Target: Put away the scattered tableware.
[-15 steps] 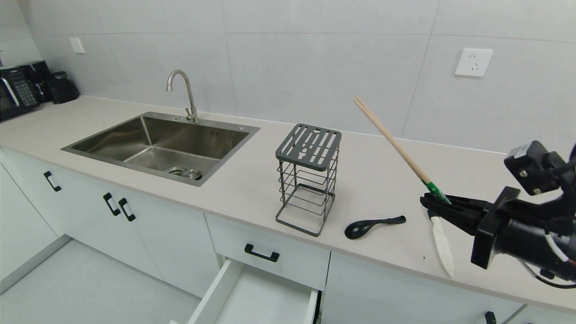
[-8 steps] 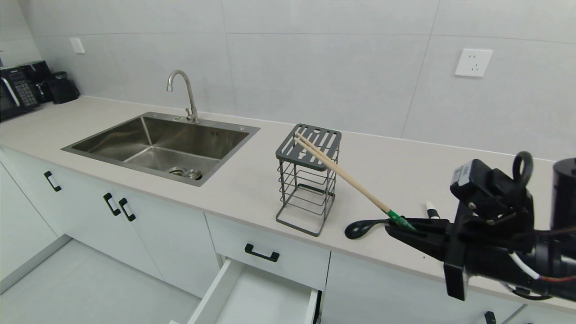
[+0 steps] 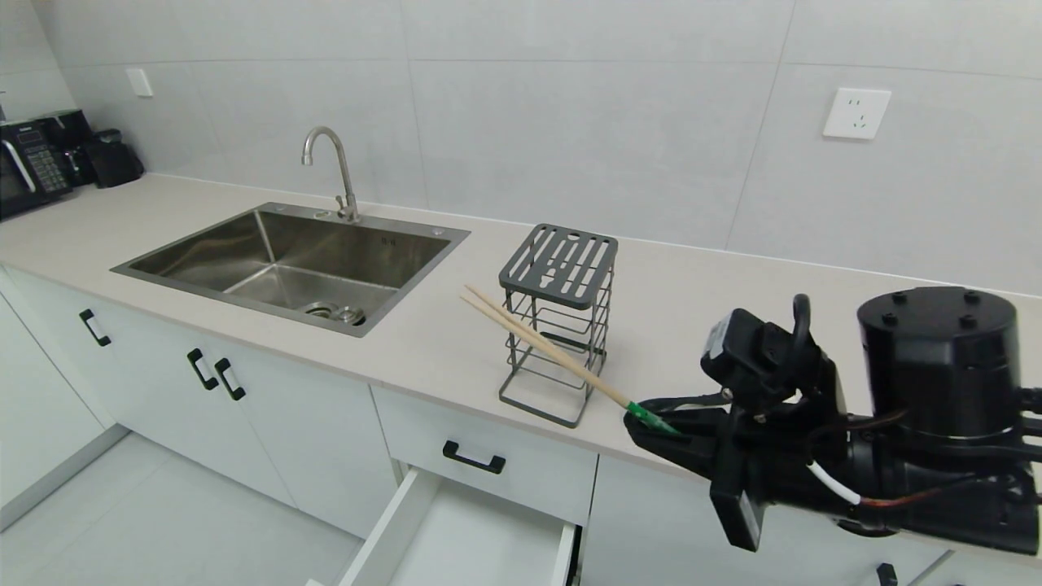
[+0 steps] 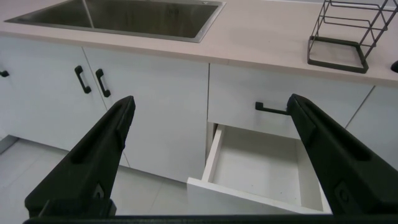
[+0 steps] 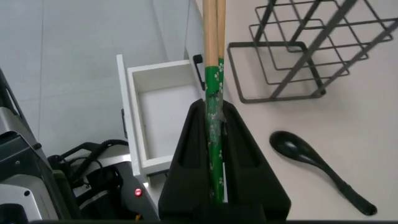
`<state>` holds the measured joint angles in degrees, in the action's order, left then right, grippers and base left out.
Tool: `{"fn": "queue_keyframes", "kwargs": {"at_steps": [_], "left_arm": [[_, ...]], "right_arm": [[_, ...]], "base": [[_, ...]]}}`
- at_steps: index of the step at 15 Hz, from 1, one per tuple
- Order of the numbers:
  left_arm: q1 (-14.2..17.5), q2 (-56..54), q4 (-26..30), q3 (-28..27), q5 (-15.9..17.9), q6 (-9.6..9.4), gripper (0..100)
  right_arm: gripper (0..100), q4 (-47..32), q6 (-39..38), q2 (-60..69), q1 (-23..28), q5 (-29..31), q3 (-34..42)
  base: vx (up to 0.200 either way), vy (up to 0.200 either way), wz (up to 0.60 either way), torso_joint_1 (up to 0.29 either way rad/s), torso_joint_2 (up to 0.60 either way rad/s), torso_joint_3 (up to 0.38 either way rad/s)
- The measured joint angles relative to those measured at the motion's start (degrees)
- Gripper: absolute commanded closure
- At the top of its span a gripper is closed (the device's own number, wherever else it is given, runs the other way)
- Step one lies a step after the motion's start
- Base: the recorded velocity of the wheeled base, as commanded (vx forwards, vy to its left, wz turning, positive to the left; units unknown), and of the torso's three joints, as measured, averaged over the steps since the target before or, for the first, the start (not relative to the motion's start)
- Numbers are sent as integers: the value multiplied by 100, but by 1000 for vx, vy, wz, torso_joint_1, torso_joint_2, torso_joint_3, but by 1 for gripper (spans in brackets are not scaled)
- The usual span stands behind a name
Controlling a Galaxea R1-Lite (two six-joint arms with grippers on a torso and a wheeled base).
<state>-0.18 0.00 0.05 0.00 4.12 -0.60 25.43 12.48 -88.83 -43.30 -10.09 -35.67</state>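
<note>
My right gripper (image 3: 661,430) is shut on the green-ended tips of a pair of wooden chopsticks (image 3: 541,347). It hangs at the counter's front edge, right of the grey wire rack (image 3: 558,321). The sticks slant up and left, crossing in front of the rack. In the right wrist view the chopsticks (image 5: 213,37) run straight out from the shut gripper (image 5: 214,155), with a black spoon (image 5: 311,158) lying on the counter beside it. My left gripper (image 4: 214,162) hangs open in front of the cabinets, above the open white drawer (image 4: 261,168).
The drawer (image 3: 464,537) stands pulled out below the counter, under the rack. A steel sink (image 3: 293,264) with a tap is sunk into the counter at the left. Black appliances (image 3: 49,159) stand at the far left. A wall socket (image 3: 856,112) is at the upper right.
My right arm has swung left and down with the chopsticks. Their free ends dropped from up by the wall to low in front of the rack. The arm now hides the white knife.
</note>
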Motion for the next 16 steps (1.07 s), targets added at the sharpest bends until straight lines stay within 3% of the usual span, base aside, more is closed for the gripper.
{"fn": "queue_keyframes", "kwargs": {"at_steps": [10, 16], "left_arm": [[-2, 0, 0, 0, 0, -2, 0], [5, 0, -2, 0, 0, 0, 0]], "right_arm": [[100, 0, 402, -1165, -584, -13, -969], [100, 122, 418, -1384, -617, -61, -796]], "base": [[0, 0, 0, 0, 0, 0], [0, 0, 0, -90, 186, 95]]}}
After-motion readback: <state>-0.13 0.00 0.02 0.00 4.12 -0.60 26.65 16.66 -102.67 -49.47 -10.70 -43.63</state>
